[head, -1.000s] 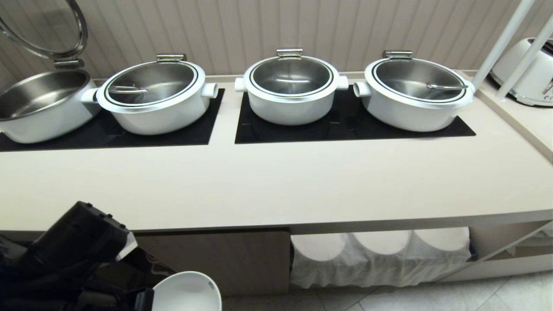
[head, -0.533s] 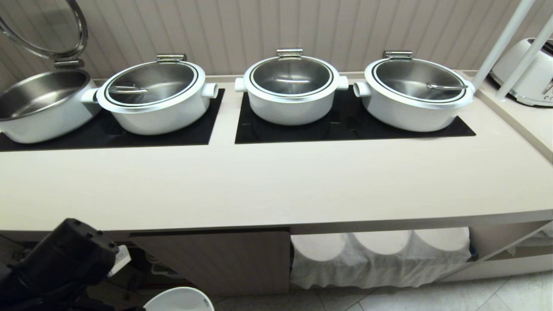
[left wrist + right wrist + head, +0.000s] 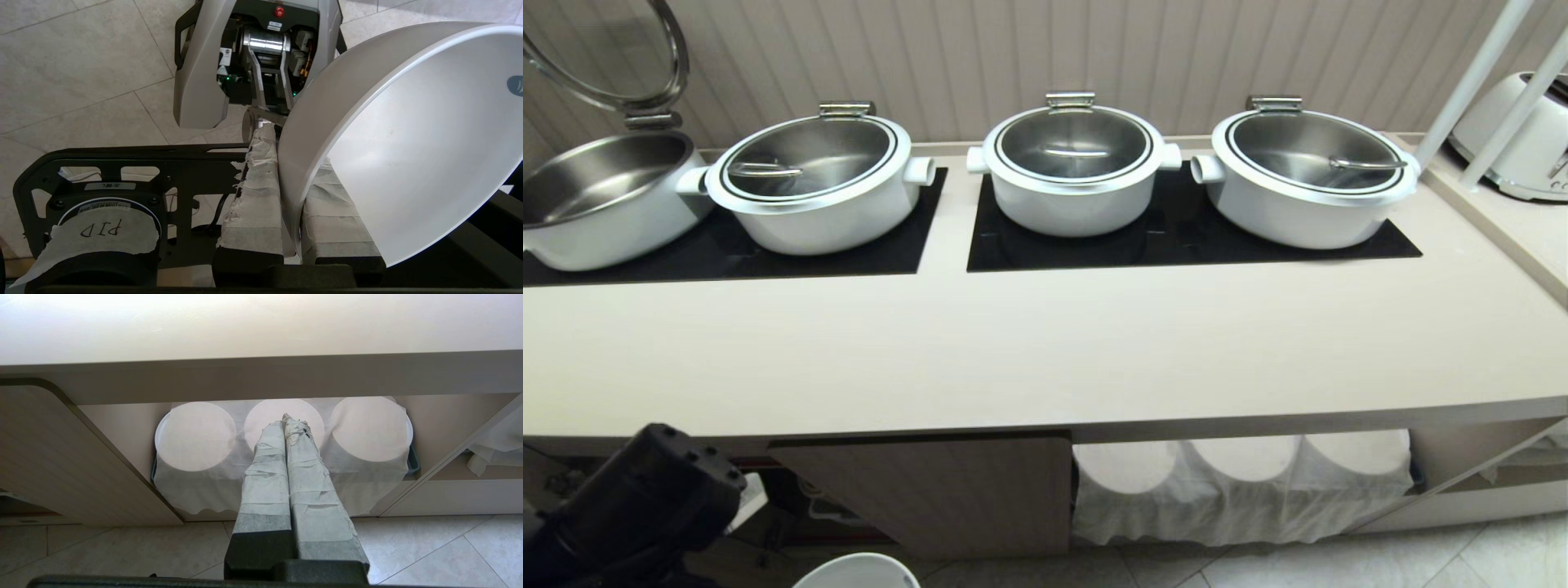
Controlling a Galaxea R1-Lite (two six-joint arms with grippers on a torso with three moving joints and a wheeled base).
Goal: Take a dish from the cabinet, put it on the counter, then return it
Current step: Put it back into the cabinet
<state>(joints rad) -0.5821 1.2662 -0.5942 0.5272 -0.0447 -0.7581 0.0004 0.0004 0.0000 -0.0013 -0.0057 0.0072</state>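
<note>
Left wrist view: left gripper [image 3: 291, 192] pinching rim of small round white ceramic bowl [image 3: 408, 151], tilted on edge, low at near left below long beige counter [image 3: 1045, 351]. Just beyond, beige ribbed cabinet [image 3: 947, 490]. Right gripper [image 3: 287, 428] pressed together, facing cloth-covered niche [image 3: 282, 457]. Far back, four white pots [image 3: 1074, 167].

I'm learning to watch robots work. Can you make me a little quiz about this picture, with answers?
1. True or false: the left hand is pinching the rim of the white bowl.
2. How many of the big pots on the counter have their lid flipped up? A) one B) two C) four
3. Fill in: the right hand is shut and holding ____.

Key: 1 true. 2 A, only the far-left pot. 3 nothing; it points at the cloth-covered stacks under the counter.
</note>
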